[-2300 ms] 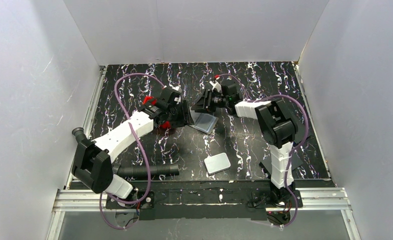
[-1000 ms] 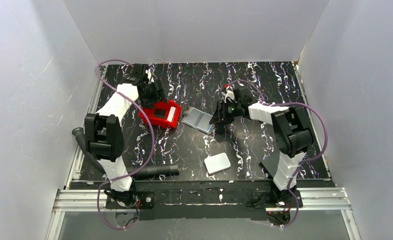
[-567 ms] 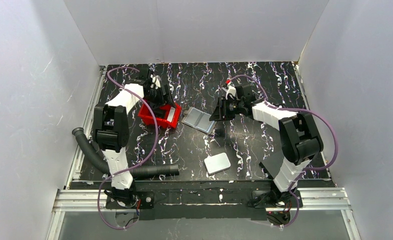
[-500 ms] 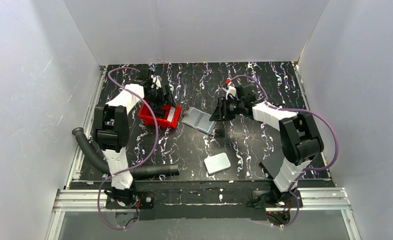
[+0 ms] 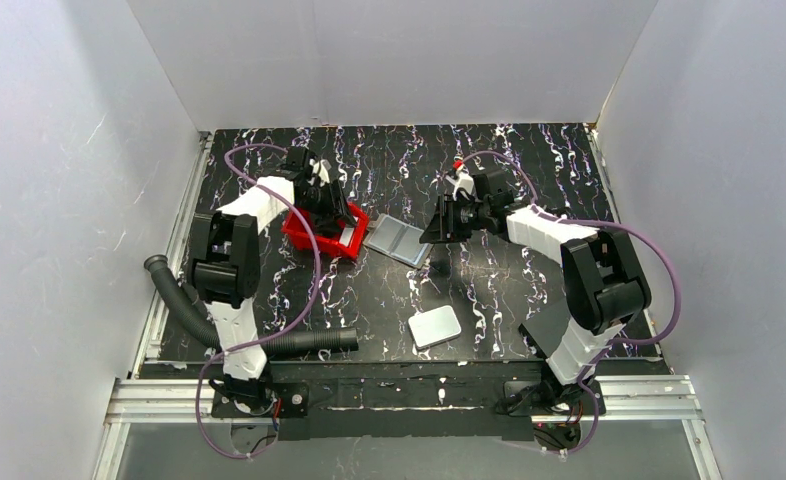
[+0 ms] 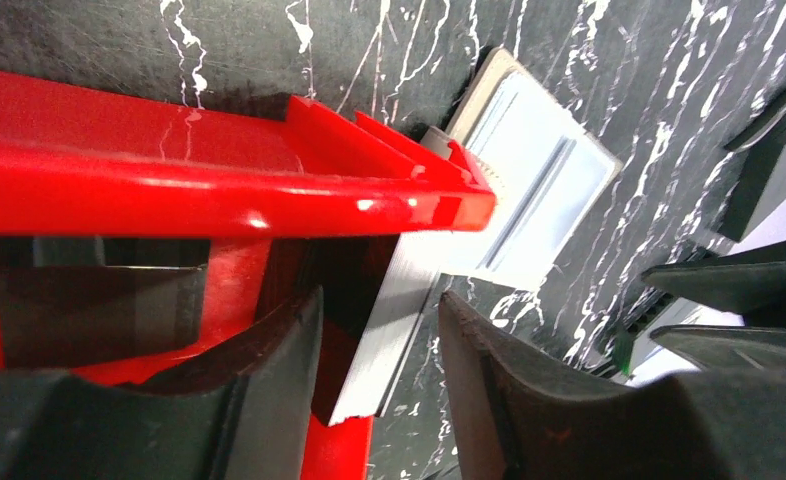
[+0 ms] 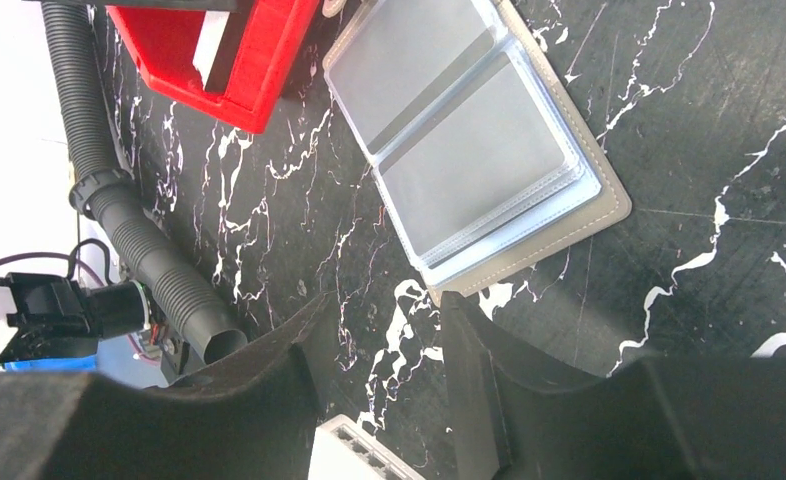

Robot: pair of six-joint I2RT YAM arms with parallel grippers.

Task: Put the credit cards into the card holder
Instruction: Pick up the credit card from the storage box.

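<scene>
Picking credit cards [image 6: 394, 340] from red tray [image 6: 169, 185], just left of card holder [image 5: 399, 241], which lies open on table. Left pincer [image 6: 379, 300] straddles stack; pinched or not, cannot tell. Right pincer [image 7: 384, 305] spread, empty, just right of holder. Next: firm pinch, lift over tray rim, likely snag. White slab [image 5: 435, 327] and hose [image 5: 269, 343] lie nearer arm bases than holder.

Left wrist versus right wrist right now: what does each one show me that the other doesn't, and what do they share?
Left wrist only: a close view of the credit cards, a stack at one end of the red tray, with the left gripper straddling them, jaws not yet closed. Right wrist only: the black corrugated hose, a corner of the white slab, and the right gripper open with nothing between its fingers. Both: the credit cards, the red tray, the card holder lying open beside it, and the marbled table.
</scene>
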